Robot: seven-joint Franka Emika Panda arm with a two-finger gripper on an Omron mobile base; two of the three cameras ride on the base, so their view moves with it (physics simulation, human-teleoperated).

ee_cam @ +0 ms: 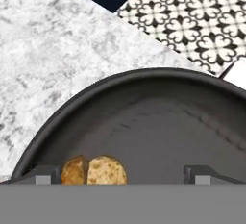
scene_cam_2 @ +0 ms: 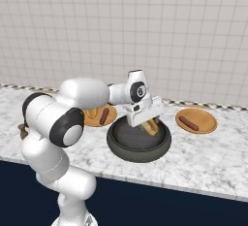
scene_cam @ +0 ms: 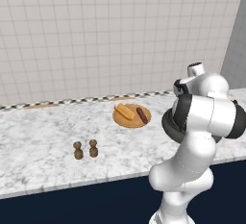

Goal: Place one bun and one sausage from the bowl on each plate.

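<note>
Reaching into dark bowl, gripper hovering over a bun, fingers spread wide, not gripping. Left plate holding bun and sausage; right plate showing sausage, lacking bun.

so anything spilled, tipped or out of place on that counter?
Nothing stands out. Left plate holds a bun and sausage; right plate holds one sausage. A bun sits in the bowl under the gripper. Both shakers are upright.
</note>
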